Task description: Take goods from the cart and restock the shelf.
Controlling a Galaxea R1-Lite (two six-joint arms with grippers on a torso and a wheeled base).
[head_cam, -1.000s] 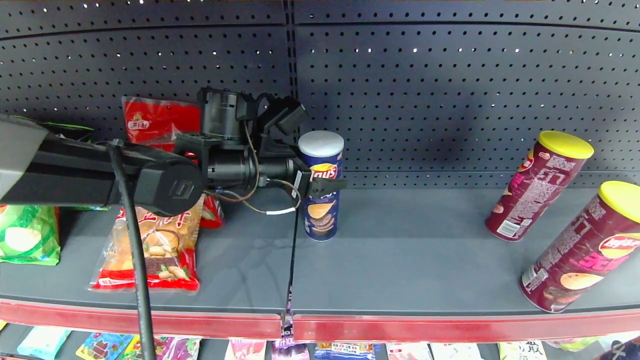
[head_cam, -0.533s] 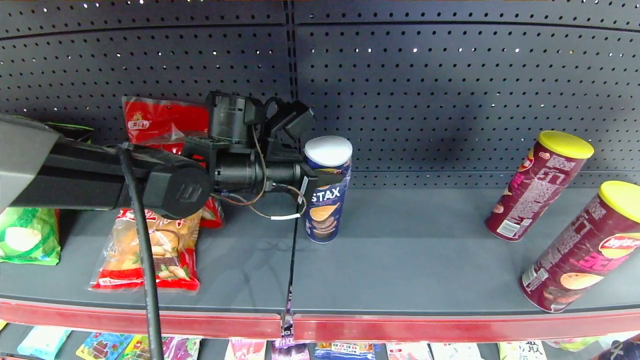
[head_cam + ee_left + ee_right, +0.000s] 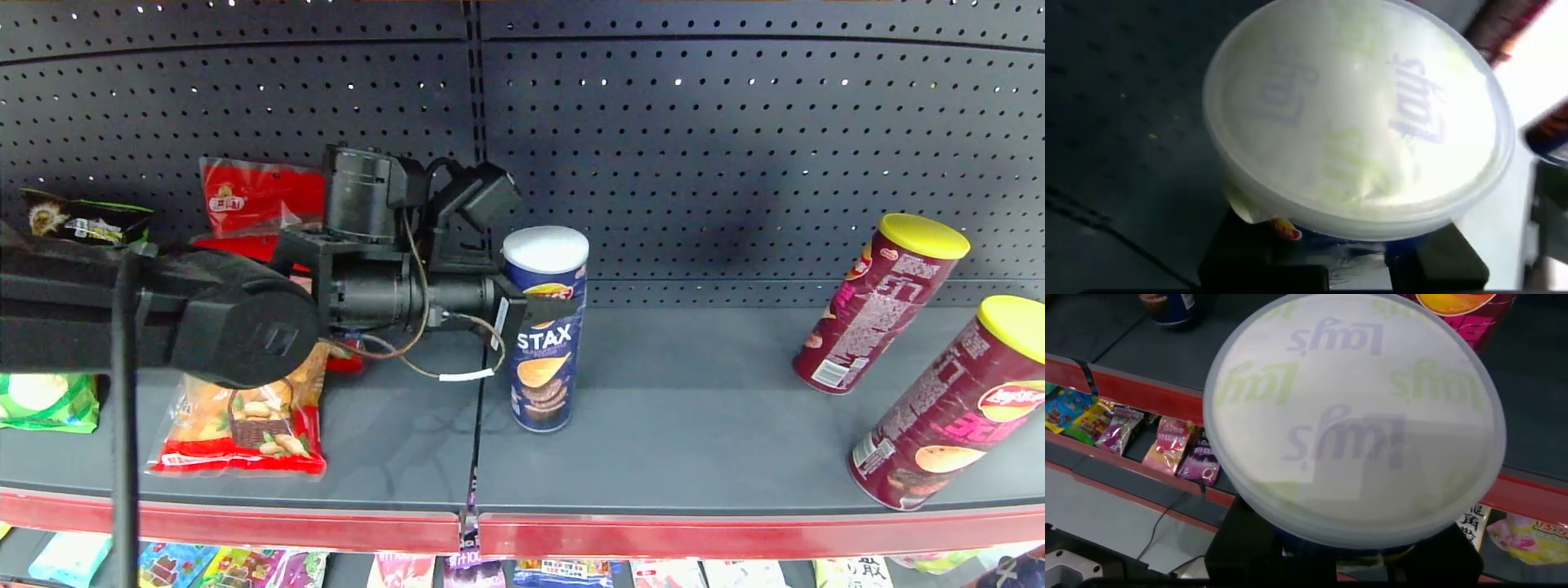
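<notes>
Shelving fills the scene before us: a grey shelf point(image 3: 694, 425) made of two decks meeting at a seam point(image 3: 476, 425), with a red front strip point(image 3: 735, 535) along the edge and a dark pegboard back wall point(image 3: 735, 163) behind it.

The left gripper point(image 3: 549, 309) comes in from the left, just right of the seam. Its jaws pinch the blue can point(image 3: 545, 359) below its white lid. The can is upright with its base at the deck, but we cannot tell whether it rests there or hangs just above.

Far to the right, well apart from it, two maroon cans with yellow lids appear to lean leftward at their bases. One point(image 3: 878, 306) is nearer the pegboard and the other point(image 3: 951, 404) is nearer the front edge.

On the left deck a peanut bag point(image 3: 245, 425) lies flat near the front. A red bag point(image 3: 261, 200) stands against the pegboard behind the arm. A green bag point(image 3: 45, 400) lies at the far left edge, with a dark packet point(image 3: 82, 220) above it. Bright packets point(image 3: 563, 572) line the lower shelf beneath the red strip.

In the right wrist view, the right gripper point(image 3: 1343, 559) has its jaws clamped on a second can point(image 3: 1355, 416). That can is held out in front of the shelf, and its pale lid faces the camera.
</notes>
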